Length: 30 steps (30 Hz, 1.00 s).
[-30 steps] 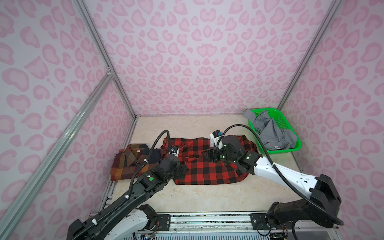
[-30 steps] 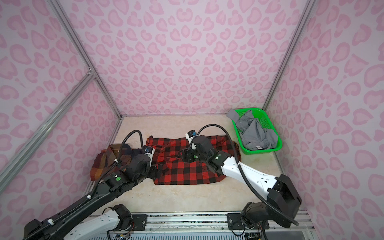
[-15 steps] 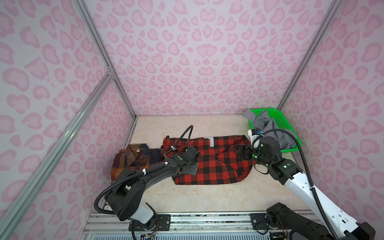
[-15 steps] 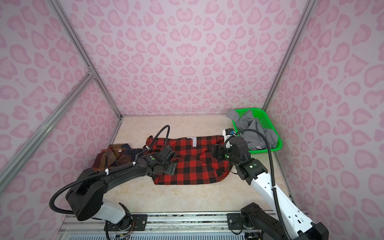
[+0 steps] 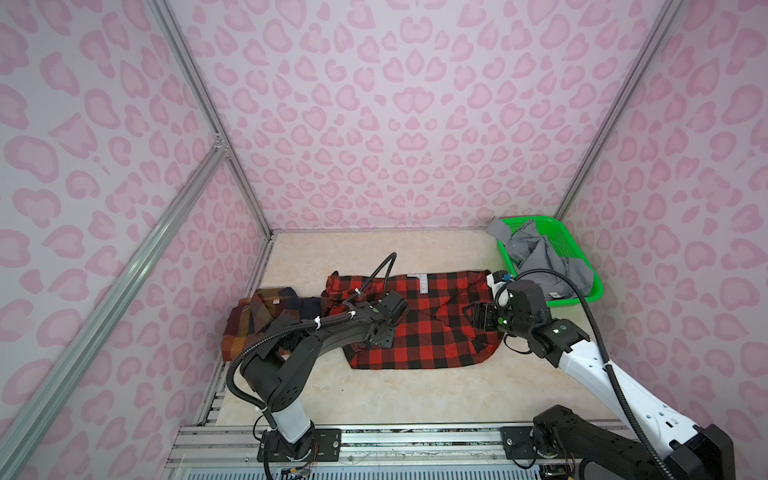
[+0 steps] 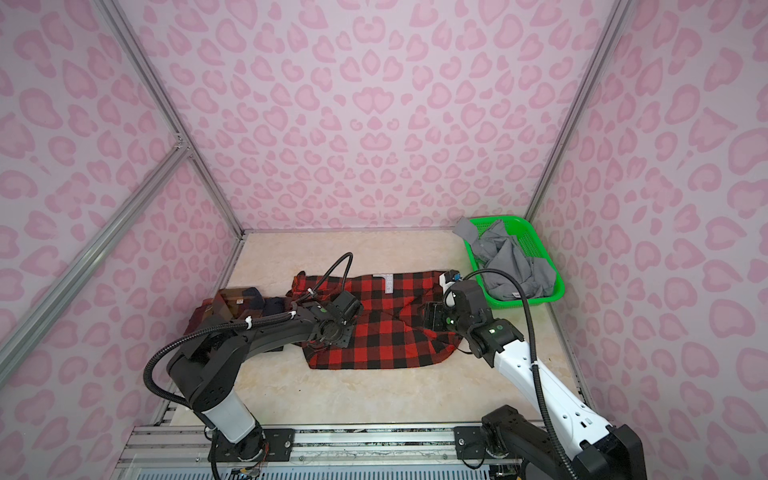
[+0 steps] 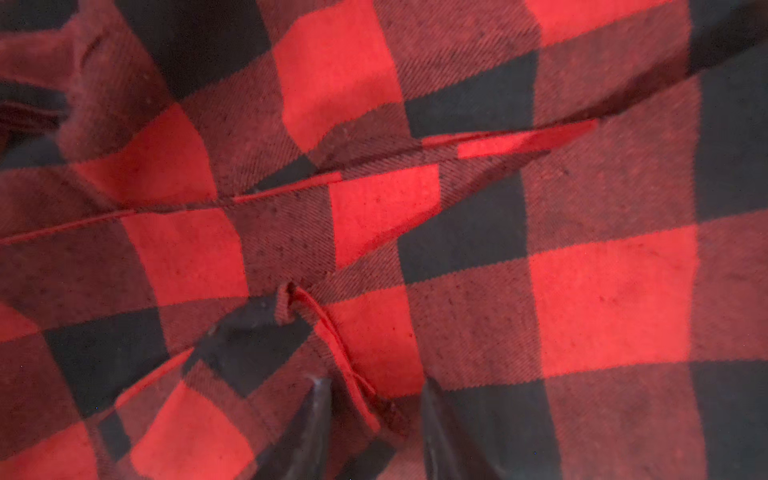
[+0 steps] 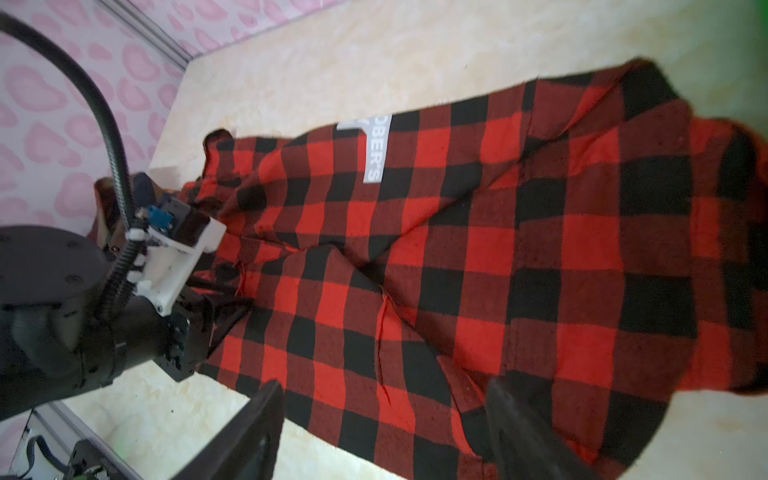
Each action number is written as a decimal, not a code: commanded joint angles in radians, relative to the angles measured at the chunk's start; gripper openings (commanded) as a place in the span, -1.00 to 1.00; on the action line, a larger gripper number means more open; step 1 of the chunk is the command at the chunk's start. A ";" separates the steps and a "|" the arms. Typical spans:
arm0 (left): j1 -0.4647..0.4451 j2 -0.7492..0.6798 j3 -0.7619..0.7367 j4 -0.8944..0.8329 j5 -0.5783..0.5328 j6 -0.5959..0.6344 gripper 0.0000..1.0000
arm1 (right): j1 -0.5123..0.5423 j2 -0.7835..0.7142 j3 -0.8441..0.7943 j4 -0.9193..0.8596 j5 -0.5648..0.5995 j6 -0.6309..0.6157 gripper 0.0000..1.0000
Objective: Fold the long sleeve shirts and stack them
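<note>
While the red-and-black flannel (image 5: pixel 424 328) lay spread flat at the middle of the table (image 5: pixel 415 399), with its grey label (image 5: pixel 422 284) at the 12 o'clock edge, you had your left gripper (image 7: pixel 374 382) down on the cloth toward its 9 o'clock side. In the left wrist view its fingers (image 7: pixel 316 415) stood close on either side of a raised hem fold; I could not tell whether they had nipped it. Your right gripper (image 8: pixel 384 386) sat over the flannel's 3 o'clock edge with its fingers spread wide above the cloth. In both top views the plaid shirt (image 5: pixel 257 320) lay folded just beside the flannel at 9 o'clock. The grey shirt (image 5: pixel 540 257) lay crumpled in the green basket (image 5: pixel 582 291) at the table's 2 o'clock corner, with one part draped over the basket's rim on the 10 o'clock side.
</note>
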<state>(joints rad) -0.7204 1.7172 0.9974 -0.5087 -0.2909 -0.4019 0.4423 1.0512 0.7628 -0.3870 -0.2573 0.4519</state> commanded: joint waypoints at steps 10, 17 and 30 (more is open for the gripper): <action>0.027 -0.025 0.034 -0.043 -0.010 0.038 -0.92 | 0.160 0.297 0.040 -0.051 0.134 -0.046 0.53; 0.038 -0.122 0.068 -0.059 -0.007 0.062 -0.91 | 0.167 0.423 0.063 0.004 0.147 -0.057 0.44; 0.077 -0.302 0.146 -0.062 0.034 0.119 -0.91 | 0.167 0.552 0.088 0.047 0.157 -0.078 -0.11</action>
<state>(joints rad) -0.6483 1.4521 1.1141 -0.5800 -0.2787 -0.3130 0.6083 1.5894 0.8398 -0.3569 -0.1207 0.3878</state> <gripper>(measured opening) 0.050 0.467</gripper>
